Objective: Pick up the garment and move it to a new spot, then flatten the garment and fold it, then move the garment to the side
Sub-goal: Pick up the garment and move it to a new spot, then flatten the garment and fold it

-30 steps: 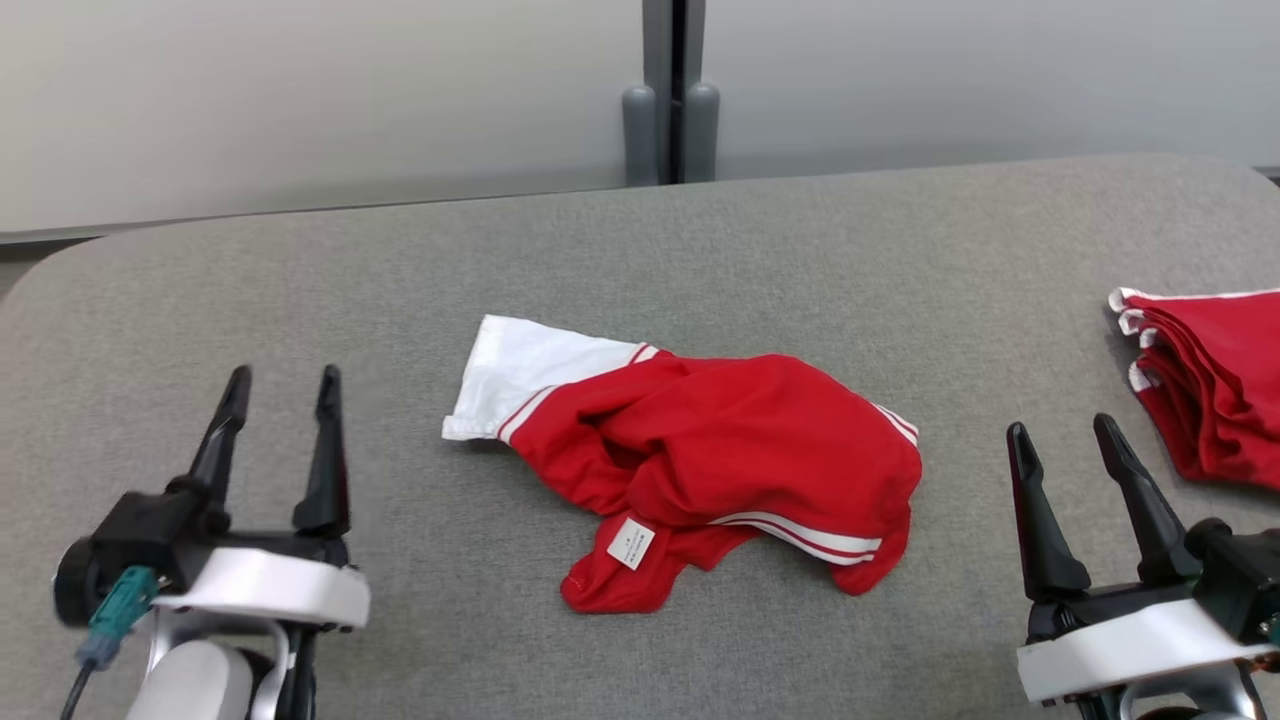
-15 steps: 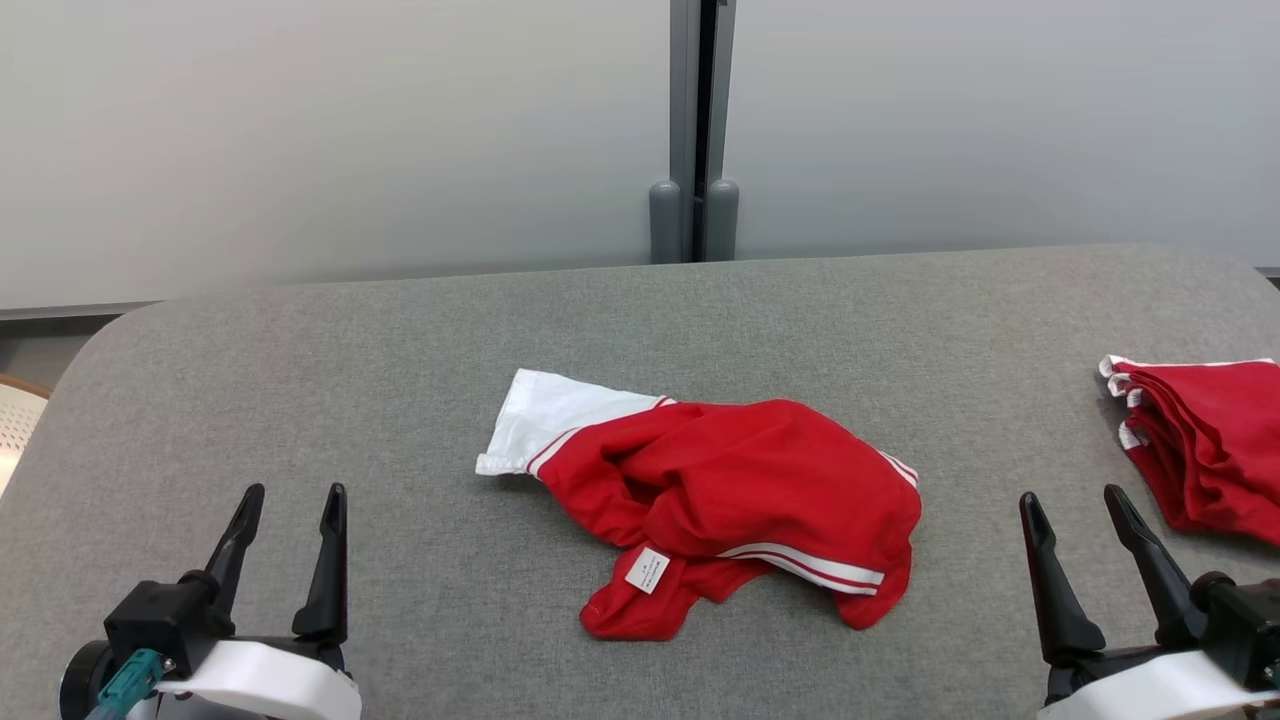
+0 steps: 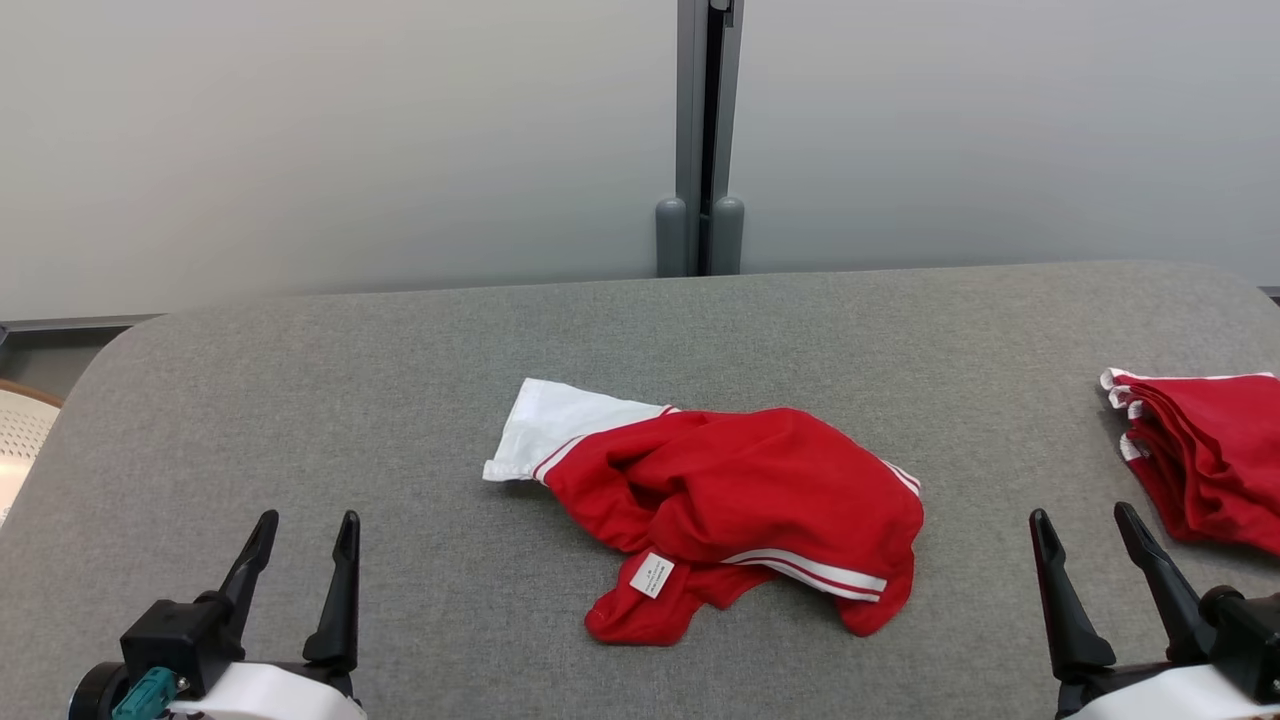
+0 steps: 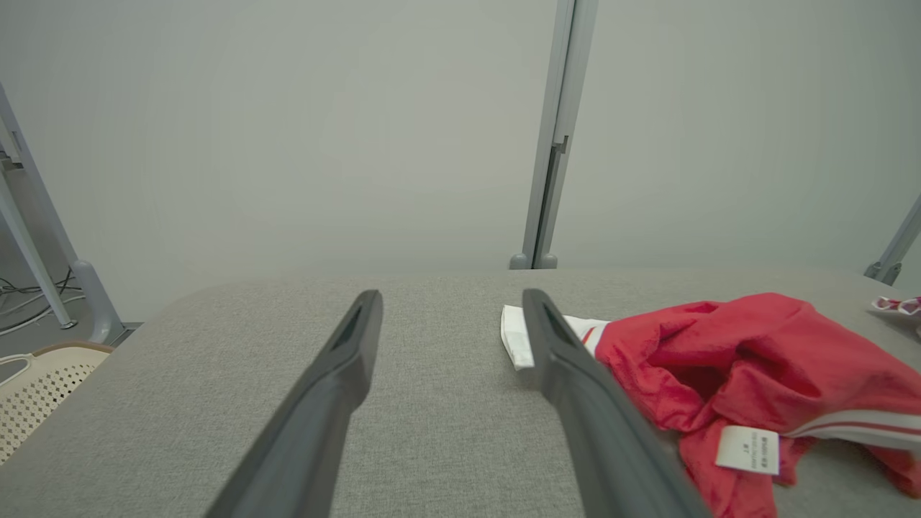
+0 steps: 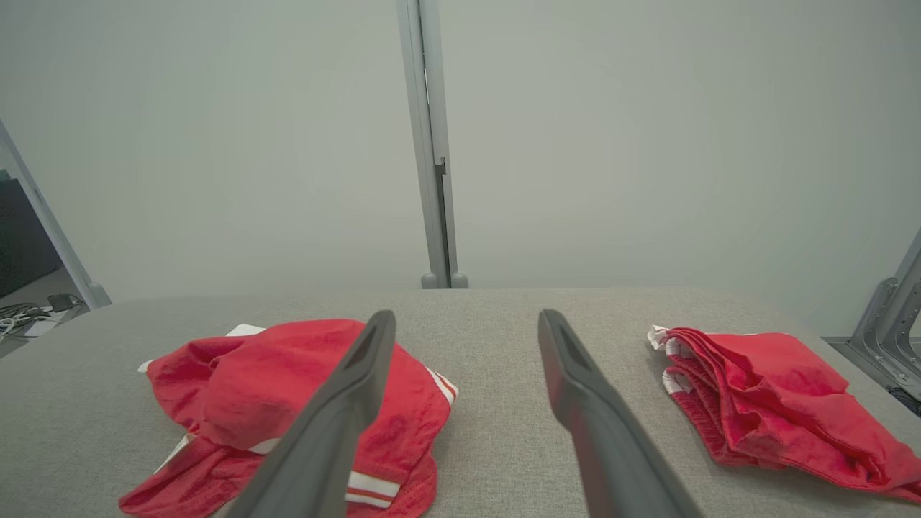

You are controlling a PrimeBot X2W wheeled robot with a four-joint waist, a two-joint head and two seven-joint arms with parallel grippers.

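My left end effector [image 3: 308,520] and right end effector [image 3: 1082,512] are wide open, the red garment [image 3: 740,490] between them for grabbing.

"What's behind it all?"
"A pale grey wall [image 3: 300,150] in two panels, joined by a grey upright post [image 3: 708,120] with two rounded feet."
"And below?"
"A grey cloth-covered surface [image 3: 400,360] with rounded corners. Past its left edge there's a cream perforated plastic piece [image 3: 20,440], then cables [image 4: 21,298] on the floor by a slanted metal leg [image 4: 93,302]. The light is soft and even."
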